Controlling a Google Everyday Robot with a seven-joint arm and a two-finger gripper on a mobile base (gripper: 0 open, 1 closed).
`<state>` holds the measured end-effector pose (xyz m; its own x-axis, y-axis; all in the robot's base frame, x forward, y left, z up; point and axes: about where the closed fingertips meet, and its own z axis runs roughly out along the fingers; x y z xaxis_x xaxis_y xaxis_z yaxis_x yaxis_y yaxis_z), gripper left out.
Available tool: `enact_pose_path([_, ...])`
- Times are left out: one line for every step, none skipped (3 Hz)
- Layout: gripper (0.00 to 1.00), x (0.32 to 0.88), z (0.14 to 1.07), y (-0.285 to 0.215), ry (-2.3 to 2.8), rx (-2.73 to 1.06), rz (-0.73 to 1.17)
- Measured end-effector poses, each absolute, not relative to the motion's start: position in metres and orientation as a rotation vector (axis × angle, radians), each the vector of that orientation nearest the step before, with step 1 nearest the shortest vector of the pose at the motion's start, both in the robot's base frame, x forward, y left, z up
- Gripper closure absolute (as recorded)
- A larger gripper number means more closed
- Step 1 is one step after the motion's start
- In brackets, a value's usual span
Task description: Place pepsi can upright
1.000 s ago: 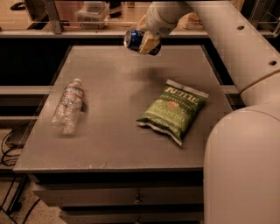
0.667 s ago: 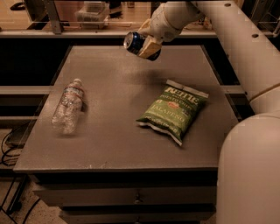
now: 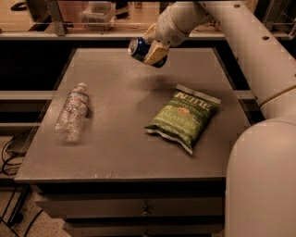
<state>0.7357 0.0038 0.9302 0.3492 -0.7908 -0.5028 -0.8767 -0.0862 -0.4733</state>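
My gripper [image 3: 151,50] is shut on the pepsi can [image 3: 140,48], a small dark blue can with a silver end. It holds the can tilted, silver end pointing left, in the air above the far middle of the grey table [image 3: 125,139]. The can's shadow falls on the table just below and to the right of it. The white arm reaches in from the upper right.
A clear plastic water bottle [image 3: 71,112] lies on its side at the table's left. A green chip bag [image 3: 184,116] lies right of centre. A rail and a clear bin [image 3: 97,11] stand behind the table. My white body fills the right edge.
The gripper with the can has shifted slightly to the left and rotated a little; the can stays in the air. Bottle and chip bag have not moved.
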Motion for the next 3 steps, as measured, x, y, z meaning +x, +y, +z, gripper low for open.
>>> enact_pose_path([1.00,0.7239,0.9254,0.0067,1.460,-1.865,0.224])
enact_pose_path([1.00,0.7170,0.9217,0.0048,1.450,-1.779,0.321])
enact_pose_path([1.00,0.7146,0.9217,-0.0002,1.425,-1.668,0.416])
